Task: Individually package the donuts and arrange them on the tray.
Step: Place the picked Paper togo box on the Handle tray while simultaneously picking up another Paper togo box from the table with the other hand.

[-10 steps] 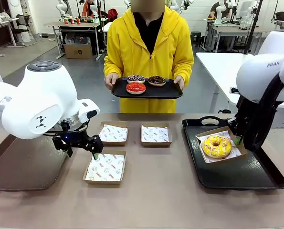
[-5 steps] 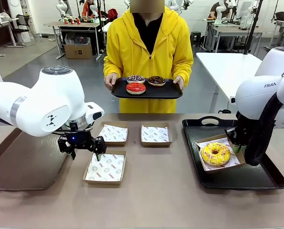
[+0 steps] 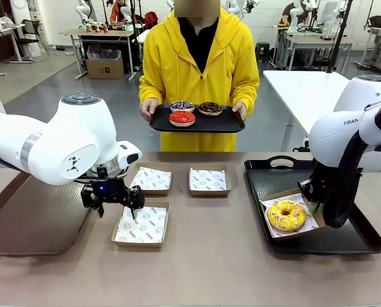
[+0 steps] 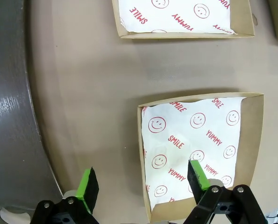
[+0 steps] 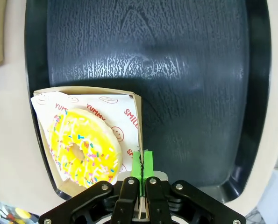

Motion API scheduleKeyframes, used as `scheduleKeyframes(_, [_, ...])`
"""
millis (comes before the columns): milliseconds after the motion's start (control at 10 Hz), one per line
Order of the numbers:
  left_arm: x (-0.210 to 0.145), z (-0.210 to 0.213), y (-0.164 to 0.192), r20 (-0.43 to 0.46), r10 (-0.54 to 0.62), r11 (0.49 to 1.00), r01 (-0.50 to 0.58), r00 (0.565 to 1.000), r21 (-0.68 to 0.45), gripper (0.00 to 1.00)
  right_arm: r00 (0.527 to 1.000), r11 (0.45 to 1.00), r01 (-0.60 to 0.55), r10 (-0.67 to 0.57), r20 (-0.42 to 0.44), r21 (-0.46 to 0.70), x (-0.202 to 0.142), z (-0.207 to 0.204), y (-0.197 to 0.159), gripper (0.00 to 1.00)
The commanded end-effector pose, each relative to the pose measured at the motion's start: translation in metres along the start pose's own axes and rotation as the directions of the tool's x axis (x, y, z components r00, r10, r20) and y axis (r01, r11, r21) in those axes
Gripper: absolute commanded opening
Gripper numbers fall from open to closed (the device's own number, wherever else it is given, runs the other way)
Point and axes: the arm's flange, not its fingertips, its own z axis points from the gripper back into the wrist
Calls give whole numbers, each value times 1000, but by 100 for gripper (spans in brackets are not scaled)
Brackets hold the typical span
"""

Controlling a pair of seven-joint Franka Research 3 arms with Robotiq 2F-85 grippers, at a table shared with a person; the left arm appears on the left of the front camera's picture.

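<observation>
In the front view a yellow sprinkled donut (image 3: 286, 215) lies in a paper-lined cardboard box (image 3: 308, 225) on the black tray (image 3: 344, 240) at the right. My right gripper (image 3: 314, 206) is shut on that box's far right wall; in the right wrist view its green pads (image 5: 142, 163) pinch the box edge (image 5: 138, 112) beside the donut (image 5: 82, 149). My left gripper (image 3: 116, 208) hangs open over the left edge of the near empty box (image 3: 141, 225); in the left wrist view it (image 4: 143, 179) straddles that box's wall (image 4: 141, 158). The person holds a small tray (image 3: 228, 121) with red (image 3: 182, 118), chocolate (image 3: 210, 107) and dark sprinkled (image 3: 182, 105) donuts.
Two more empty lined boxes (image 3: 152, 178) (image 3: 209, 180) sit at the table's middle back. A dark grey tray (image 3: 30, 224) covers the table's left part. The big tray (image 5: 176, 70) has free room beyond and right of the boxed donut. The person stands at the far edge.
My right gripper has dragged the box with the yellow donut toward the tray's near edge and slightly left. The left gripper has shifted a little right over the near box edge.
</observation>
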Motion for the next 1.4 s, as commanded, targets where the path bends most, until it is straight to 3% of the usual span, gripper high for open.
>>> scheduleKeyframes(0, [5,-5,-8,18,27,999,-27,999,22,100,1000,1000,20,-19,-22,14,5,0,6,1])
scheduleKeyframes(700, [6,-10,-10,5,26,999,-27,1000,21,100,999,1000,22,-22,-28,15,5,0,6,1])
scheduleKeyframes(800, [7,-11,-10,2,27,1000,-27,1000,15,74,1000,1000,10,-9,-23,26,4,0,6,1])
scheduleKeyframes(900, [7,-11,-11,-11,26,1000,-26,1000,13,40,1000,1000,4,-3,-22,30,4,0,6,1])
scheduleKeyframes(1000, [7,-11,-11,-21,27,1000,-27,999,9,14,1000,999,0,0,-27,32,4,0,6,60])
scheduleKeyframes(1100, [8,-9,-11,-25,29,1000,-29,999,5,0,1000,999,0,1,-30,32,4,0,6,61])
scheduleKeyframes(1200, [8,-9,-11,-24,29,1000,-28,999,4,0,999,999,-1,2,-32,33,4,0,6,100])
scheduleKeyframes(1300, [8,-8,-10,-24,29,1000,-29,999,4,0,999,999,0,1,-35,33,4,0,6,64])
